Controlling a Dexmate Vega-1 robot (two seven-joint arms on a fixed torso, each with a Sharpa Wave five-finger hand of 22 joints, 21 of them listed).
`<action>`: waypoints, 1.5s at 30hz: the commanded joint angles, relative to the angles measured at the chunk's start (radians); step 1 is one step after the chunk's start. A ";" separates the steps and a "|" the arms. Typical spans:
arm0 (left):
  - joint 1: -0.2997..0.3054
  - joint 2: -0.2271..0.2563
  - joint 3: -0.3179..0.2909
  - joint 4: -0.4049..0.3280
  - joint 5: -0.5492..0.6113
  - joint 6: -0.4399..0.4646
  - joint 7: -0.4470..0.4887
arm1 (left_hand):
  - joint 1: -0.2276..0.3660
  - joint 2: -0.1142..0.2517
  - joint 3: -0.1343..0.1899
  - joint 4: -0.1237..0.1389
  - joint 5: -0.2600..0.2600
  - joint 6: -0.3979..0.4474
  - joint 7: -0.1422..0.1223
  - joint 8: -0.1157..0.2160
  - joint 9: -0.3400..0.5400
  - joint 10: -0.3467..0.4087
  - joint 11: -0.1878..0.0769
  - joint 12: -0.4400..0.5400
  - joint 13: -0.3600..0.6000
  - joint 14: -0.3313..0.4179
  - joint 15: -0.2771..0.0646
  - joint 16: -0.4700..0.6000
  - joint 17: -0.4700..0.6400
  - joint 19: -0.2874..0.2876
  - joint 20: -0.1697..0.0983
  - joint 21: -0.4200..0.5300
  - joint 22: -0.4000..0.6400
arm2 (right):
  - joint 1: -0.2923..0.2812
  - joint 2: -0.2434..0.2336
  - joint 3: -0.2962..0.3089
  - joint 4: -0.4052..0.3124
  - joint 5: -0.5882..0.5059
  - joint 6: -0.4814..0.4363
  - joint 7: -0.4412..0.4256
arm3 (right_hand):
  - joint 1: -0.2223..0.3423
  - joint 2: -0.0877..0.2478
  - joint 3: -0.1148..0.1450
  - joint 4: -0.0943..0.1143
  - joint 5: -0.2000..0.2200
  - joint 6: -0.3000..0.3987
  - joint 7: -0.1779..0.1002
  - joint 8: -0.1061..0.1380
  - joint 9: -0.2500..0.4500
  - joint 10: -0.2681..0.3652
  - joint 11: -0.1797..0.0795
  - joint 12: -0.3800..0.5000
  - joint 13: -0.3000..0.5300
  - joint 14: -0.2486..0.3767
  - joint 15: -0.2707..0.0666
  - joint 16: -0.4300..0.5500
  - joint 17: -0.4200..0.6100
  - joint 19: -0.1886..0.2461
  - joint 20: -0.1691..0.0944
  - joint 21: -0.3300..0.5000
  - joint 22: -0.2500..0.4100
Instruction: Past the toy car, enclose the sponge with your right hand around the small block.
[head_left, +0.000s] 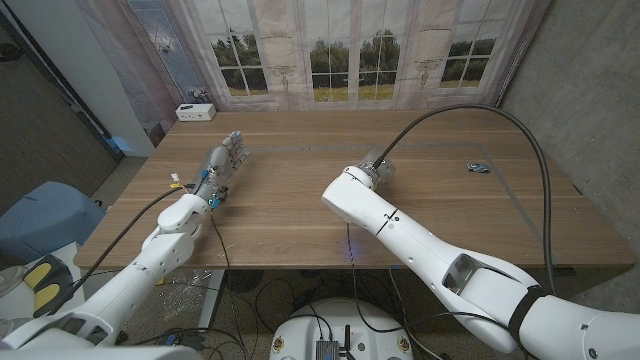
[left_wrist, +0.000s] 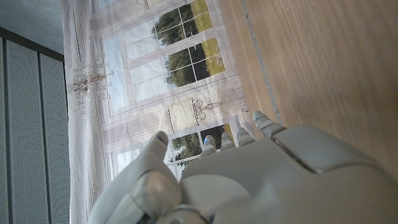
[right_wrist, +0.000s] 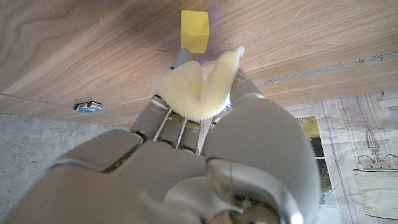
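Note:
In the right wrist view my right hand (right_wrist: 205, 162) grips a pale yellow sponge (right_wrist: 198, 87), which is squeezed into a folded V between the fingers. A small yellow block (right_wrist: 194, 30) sits on the wood just beyond the sponge, apart from it. The little blue toy car (right_wrist: 88, 106) lies off to one side; in the head view the toy car (head_left: 478, 167) sits at the table's right. My right arm's wrist (head_left: 373, 168) hides sponge and block there. My left hand (head_left: 224, 160) stands at the table's left, fingers extended, holding nothing.
A white box (head_left: 197, 112) sits at the table's far left corner. A thick black cable (head_left: 520, 130) arcs over the right side of the table (head_left: 300, 200). Curtained windows stand behind the far edge.

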 joint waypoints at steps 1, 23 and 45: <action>0.028 0.018 -0.008 -0.030 -0.005 0.001 -0.001 | 0.011 -0.004 0.000 -0.006 -0.006 -0.005 -0.006 0.001 0.003 -0.008 0.002 0.005 0.004 -0.006 0.002 0.004 0.001 0.000 0.001 -0.001 0.005 | -0.042 0.015 0.001 -0.006 -0.058 -0.002 0.028 | -0.002 -0.008 0.005 0.005 -0.001 0.003 -0.001 -0.006 0.003 -0.001 -0.007 -0.003 0.006 -0.004 -0.070 -0.005 0.003 -0.007 -0.004 0.005 0.000; 0.063 0.040 -0.016 -0.078 -0.005 0.019 0.021 | 0.014 -0.004 0.000 -0.012 -0.007 -0.007 -0.007 0.001 0.003 -0.010 0.001 0.005 0.004 -0.007 0.002 0.004 0.001 0.000 0.002 -0.001 0.005 | -0.036 0.031 -0.008 0.084 -0.089 0.006 0.080 | -0.004 -0.013 0.001 0.007 -0.002 -0.015 -0.013 -0.024 0.004 -0.020 -0.015 -0.020 0.007 -0.027 -0.073 -0.008 0.015 -0.037 0.000 0.007 -0.001; 0.018 0.026 -0.006 -0.024 -0.005 0.018 -0.010 | 0.014 -0.002 0.000 -0.015 -0.008 -0.006 -0.007 0.002 0.003 -0.010 0.003 0.006 0.004 -0.007 0.003 0.004 0.002 0.000 0.002 -0.001 0.005 | -0.017 0.049 0.002 0.153 -0.055 0.016 0.058 | 0.282 -0.026 0.105 -0.053 0.012 -0.009 0.038 -0.030 0.010 0.007 -0.046 -0.040 0.012 0.035 -0.183 -0.015 0.022 0.033 -0.147 0.153 0.035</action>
